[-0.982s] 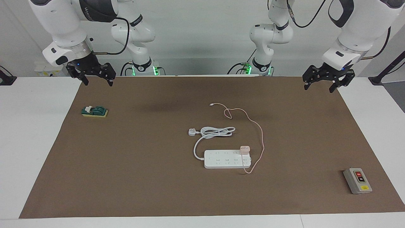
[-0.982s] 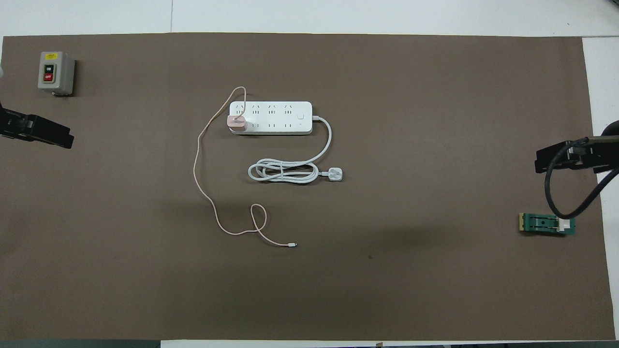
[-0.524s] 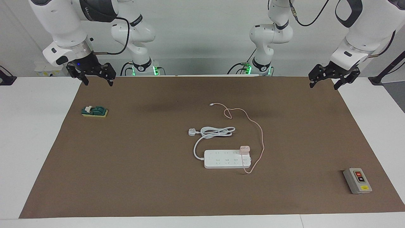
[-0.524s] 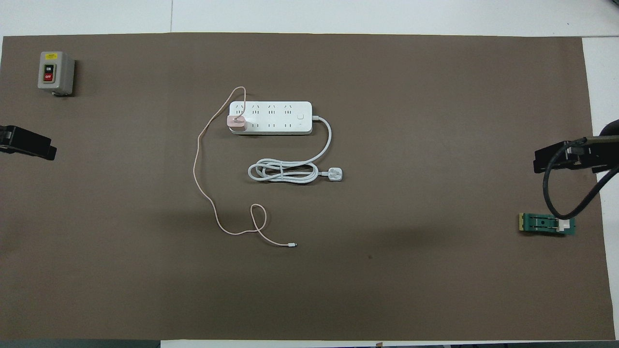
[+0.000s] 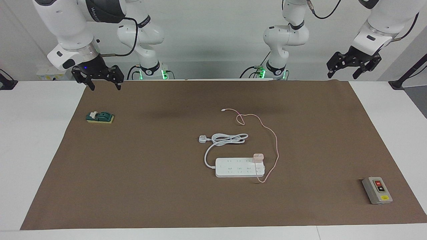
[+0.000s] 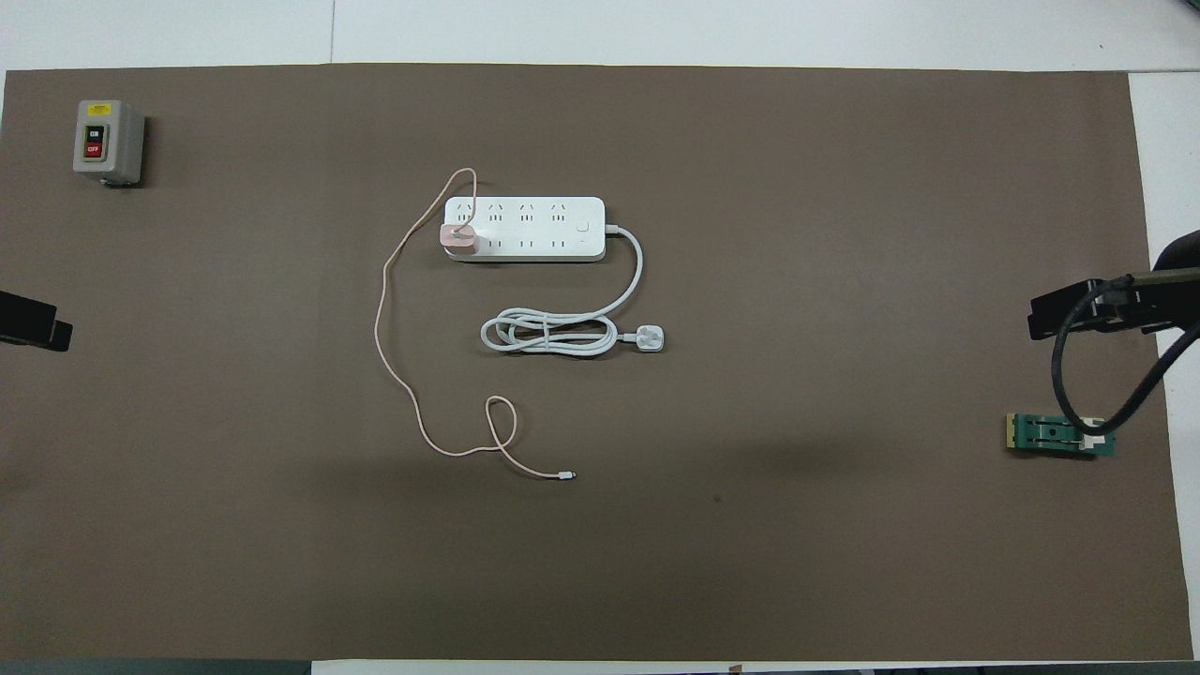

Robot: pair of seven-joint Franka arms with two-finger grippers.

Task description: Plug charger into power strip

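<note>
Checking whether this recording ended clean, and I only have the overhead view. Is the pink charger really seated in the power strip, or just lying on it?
Observer: In the facing view the charger stands upright on the power strip, at its end toward the left arm. No gap shows under it.
Operator: Is either end effector holding anything?
Observer: The left end effector hangs open and empty in the air, over the table's left side.
Operator: And the right?
Observer: The right end effector is also open and empty, over the brown mat's right side.
</note>
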